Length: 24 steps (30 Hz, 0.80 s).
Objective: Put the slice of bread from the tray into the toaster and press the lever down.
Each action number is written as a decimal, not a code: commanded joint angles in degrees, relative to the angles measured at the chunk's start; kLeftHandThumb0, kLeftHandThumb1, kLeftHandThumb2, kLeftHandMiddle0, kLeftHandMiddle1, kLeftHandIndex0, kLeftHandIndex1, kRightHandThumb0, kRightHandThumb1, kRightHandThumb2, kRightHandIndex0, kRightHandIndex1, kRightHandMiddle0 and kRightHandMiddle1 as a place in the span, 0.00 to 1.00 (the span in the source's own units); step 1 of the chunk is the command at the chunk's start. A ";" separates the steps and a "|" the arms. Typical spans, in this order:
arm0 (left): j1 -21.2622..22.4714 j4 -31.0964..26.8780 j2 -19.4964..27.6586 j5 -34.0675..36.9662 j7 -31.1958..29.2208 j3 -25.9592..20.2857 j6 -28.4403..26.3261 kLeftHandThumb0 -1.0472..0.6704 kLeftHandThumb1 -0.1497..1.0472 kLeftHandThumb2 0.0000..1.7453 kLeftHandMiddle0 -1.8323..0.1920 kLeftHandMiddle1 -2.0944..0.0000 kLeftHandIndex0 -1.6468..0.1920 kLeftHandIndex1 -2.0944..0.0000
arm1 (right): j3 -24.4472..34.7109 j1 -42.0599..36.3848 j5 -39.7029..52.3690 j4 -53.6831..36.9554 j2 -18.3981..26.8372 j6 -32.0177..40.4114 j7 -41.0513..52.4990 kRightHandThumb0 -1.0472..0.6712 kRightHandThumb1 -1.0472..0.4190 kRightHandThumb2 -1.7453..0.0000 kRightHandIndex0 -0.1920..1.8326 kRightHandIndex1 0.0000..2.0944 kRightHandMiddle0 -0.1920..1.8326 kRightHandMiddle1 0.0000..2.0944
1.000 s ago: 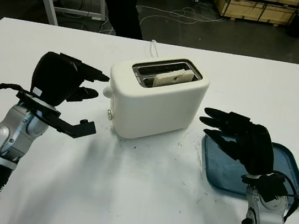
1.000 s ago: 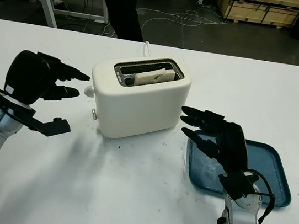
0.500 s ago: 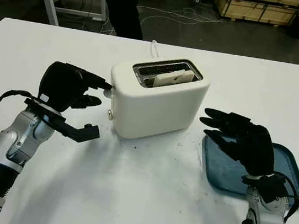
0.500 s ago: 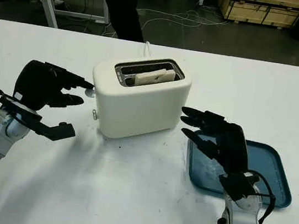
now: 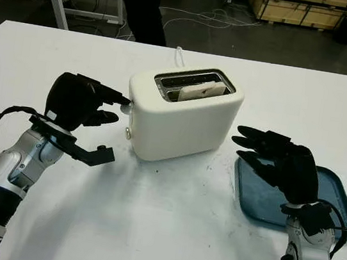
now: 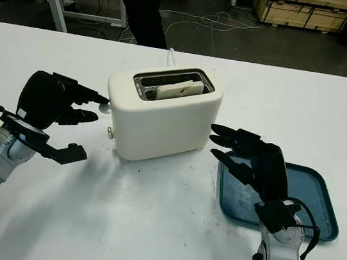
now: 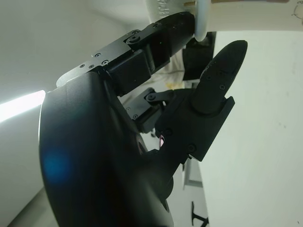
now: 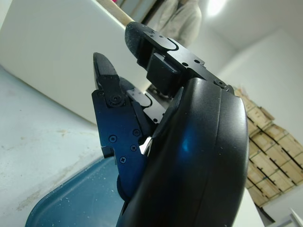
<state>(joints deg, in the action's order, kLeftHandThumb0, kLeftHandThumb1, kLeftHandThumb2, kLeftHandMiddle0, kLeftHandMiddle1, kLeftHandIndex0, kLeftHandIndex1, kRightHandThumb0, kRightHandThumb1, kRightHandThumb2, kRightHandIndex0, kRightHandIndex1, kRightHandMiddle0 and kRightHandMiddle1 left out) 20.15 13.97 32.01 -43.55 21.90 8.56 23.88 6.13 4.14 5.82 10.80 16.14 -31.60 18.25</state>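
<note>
At the toaster's [image 5: 185, 115] left end we have our left hand [image 5: 79, 100], one fingertip [image 5: 121, 99] resting on top of the white lever [image 5: 126, 106] while the other fingers curl loosely below and grip nothing. From the wrist camera the lever [image 7: 200, 19] shows as a pale bar against that upper finger [image 7: 165, 35]. Bread [image 5: 201, 89] stands upright in the slot, its top edge level with the toaster's rim, so it sits well away from both hands, up and to the right of our left one. Our right hand [image 5: 279, 161] hovers open just right of the toaster, above the near-left corner of the blue tray [image 5: 333, 191], which lies on the white table [image 5: 165, 232] a little apart from the toaster. A second ago our left hand was farther out from the toaster and higher, its fingertips short of the lever; half a second ago it had closed in and met the lever. Since then the hand and the lever have barely shifted, and the bread stands at the same height in the slot. Our right hand has held its place throughout.
</note>
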 commanded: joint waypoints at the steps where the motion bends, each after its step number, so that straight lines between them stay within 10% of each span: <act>1: 0.69 -0.15 -0.46 0.27 -0.34 1.43 2.27 0.53 0.64 0.01 0.28 0.59 0.12 0.95 | 0.35 -0.15 0.20 -0.30 0.16 0.20 -0.14 0.49 0.11 1.00 0.61 0.00 0.56 0.00; 24: 0.45 -2.88 -1.28 0.26 -0.73 2.41 1.68 0.49 0.66 0.00 0.28 0.62 0.10 0.96 | 0.46 0.20 -0.49 -0.42 0.53 0.96 -0.37 0.49 0.11 1.00 0.61 0.00 0.56 0.00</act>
<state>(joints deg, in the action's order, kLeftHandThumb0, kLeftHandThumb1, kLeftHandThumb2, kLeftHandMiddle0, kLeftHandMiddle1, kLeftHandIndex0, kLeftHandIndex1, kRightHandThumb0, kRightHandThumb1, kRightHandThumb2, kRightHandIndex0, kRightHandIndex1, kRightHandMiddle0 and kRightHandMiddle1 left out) 20.15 12.75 31.92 -43.53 22.11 9.40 23.87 6.25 4.15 5.41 10.80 16.20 -31.57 18.24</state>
